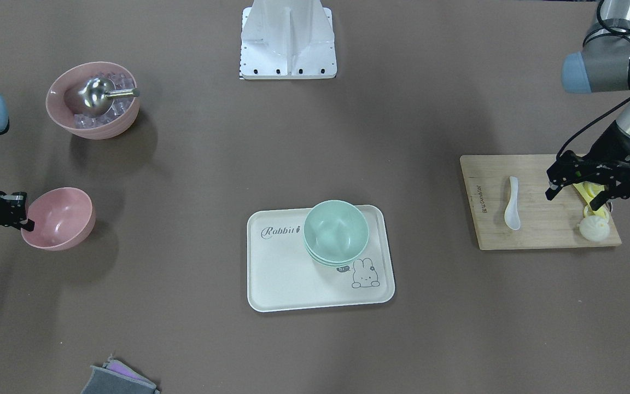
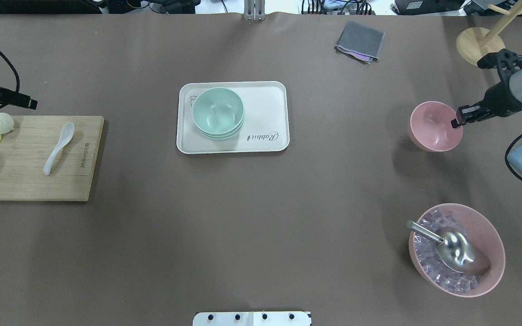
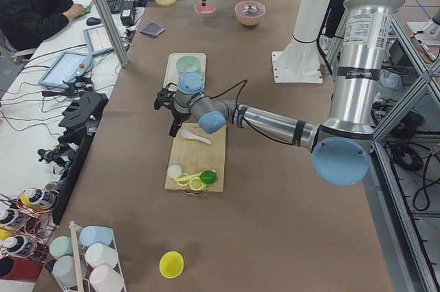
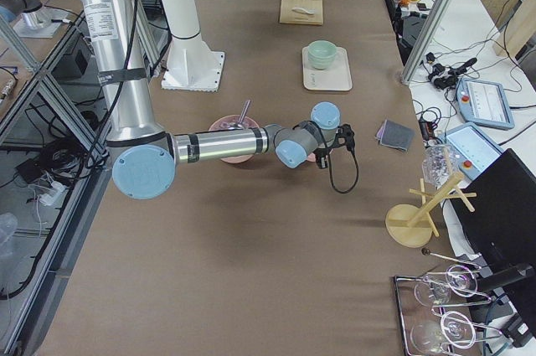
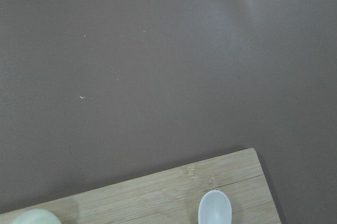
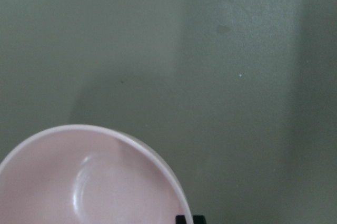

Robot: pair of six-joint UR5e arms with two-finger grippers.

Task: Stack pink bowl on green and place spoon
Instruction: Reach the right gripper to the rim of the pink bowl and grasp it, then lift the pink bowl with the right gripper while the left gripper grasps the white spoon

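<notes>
Overhead exterior view: the pink bowl (image 2: 435,126) is seen just lifted off the table (image 2: 333,203), on the robot's right side. The right gripper (image 2: 456,122) is placed at the part of the rim that is turned away from the table centre.
Right gripper state: in the right wrist view two dark fingertips (image 6: 182,218) are seen close together at the rim, apparently one on each side. The rim is already pinched.
Key relation: the green bowls (image 2: 218,113) are nested on the white tray (image 2: 265,104), well apart from the pink bowl and toward the robot's left. A carry across in that direction is judged to be needed.
Nearer arm: the pink bowl is served by the right arm.
Spoon: the spoon (image 2: 59,147) is laid on the wooden board (image 2: 30,181) at the robot's left. Its long axis is directed nearly away from the robot, with the scoop at the far end.
Left gripper: the left gripper (image 1: 573,196) is held over the outer end of the board, beside the spoon and apart from it. Its fingers are spread and nothing is held.
Step judged: the bowl is being lifted; the stacking is not yet done.
</notes>
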